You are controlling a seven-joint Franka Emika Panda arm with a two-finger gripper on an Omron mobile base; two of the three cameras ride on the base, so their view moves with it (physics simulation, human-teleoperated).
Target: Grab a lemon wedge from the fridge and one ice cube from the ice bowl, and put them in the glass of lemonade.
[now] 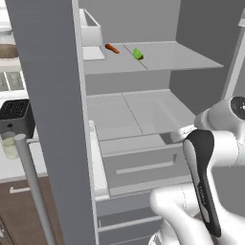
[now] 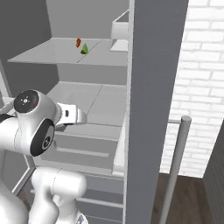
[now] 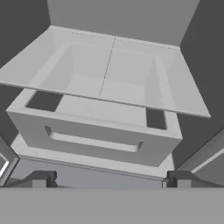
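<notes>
Fridge [image 1: 48,95]: doors open.
Lemon wedge [image 1: 138,53]: upper shelf, beside orange-red stick [image 1: 112,48].
Gripper [image 3: 109,180]: fingers spread apart, facing crisper drawer [image 3: 94,135].

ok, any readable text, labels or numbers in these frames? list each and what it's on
None: no legible text, label or number in any view.
The fridge door, shelves and drawer are plain grey.
The toaster is plain black.
The brick wall is bare.
The dark disc on the arm joint carries small pale marks, too small to read as characters.
</notes>
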